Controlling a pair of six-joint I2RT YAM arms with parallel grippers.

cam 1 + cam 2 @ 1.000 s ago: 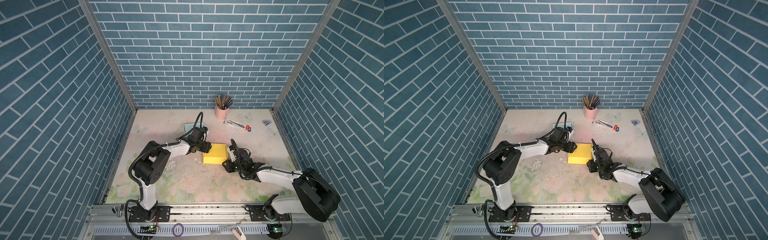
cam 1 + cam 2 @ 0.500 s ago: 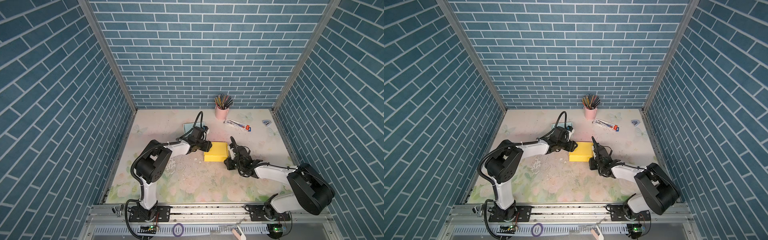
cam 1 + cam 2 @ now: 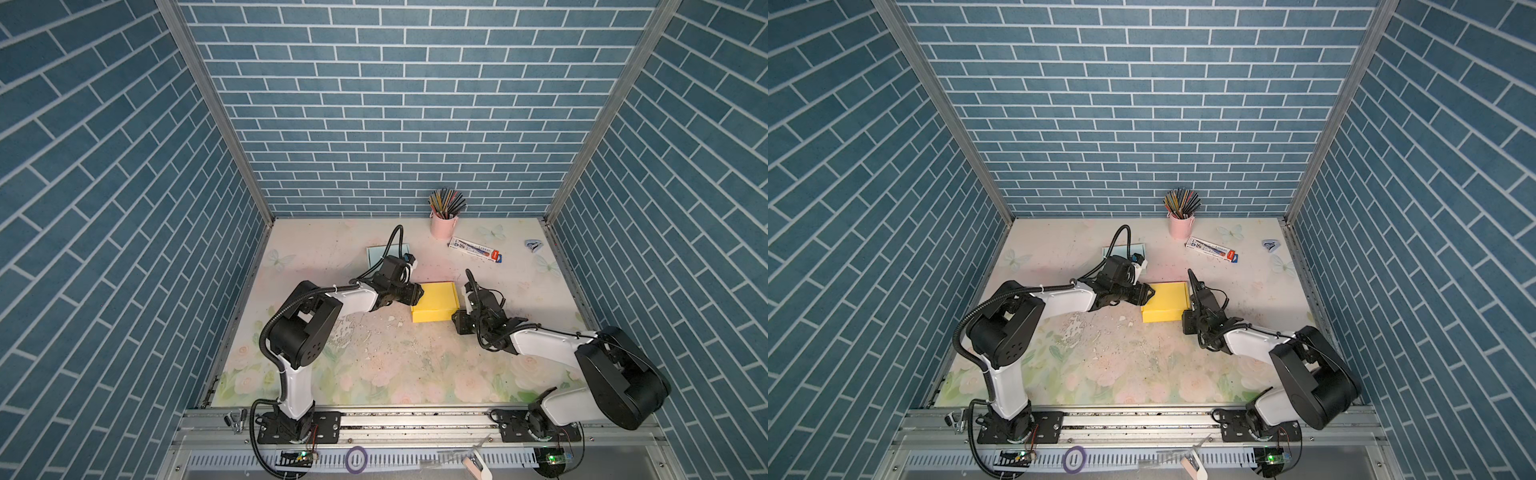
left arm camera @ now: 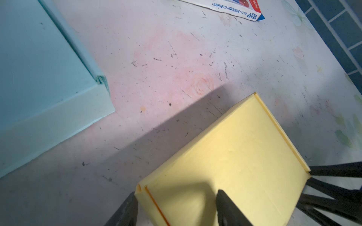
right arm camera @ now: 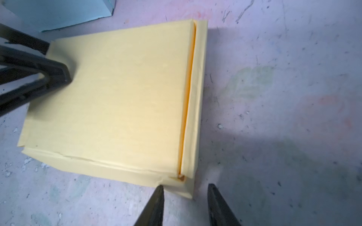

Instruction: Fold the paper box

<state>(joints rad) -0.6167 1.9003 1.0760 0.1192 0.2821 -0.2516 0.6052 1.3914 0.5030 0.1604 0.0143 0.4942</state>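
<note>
Currently both arms reach low over the floral-print tabletop point(image 3: 374, 365) toward the closed yellow paper box point(image 3: 434, 301), which lies flat on it between the two grippers.

Right arm: elbow folded nearer than the box, forearm angled in. The right gripper point(image 3: 458, 319) is at the box's near right corner. Right wrist view shows the jaws apart, not clamped. One fingertip point(image 5: 159, 188) touches the box's near edge and the other sits just off the corner, with the corner flap in the gap.

Left arm: stretched in from the box's left, left gripper point(image 3: 417, 293) at its far left corner. Left wrist view shows the jaws spread, one finger point(image 4: 129, 205) against the box's side wall, the other over the lid.

Box lid is down, with a thin gap along its right edge.

Behind the box on the left is a flat pale-blue paper box point(image 3: 376, 255), partly hidden by the left wrist. Farther behind the box on the right lie a white pencil carton point(image 3: 476, 249) and a pink cup of coloured pencils point(image 3: 444, 224).
</note>
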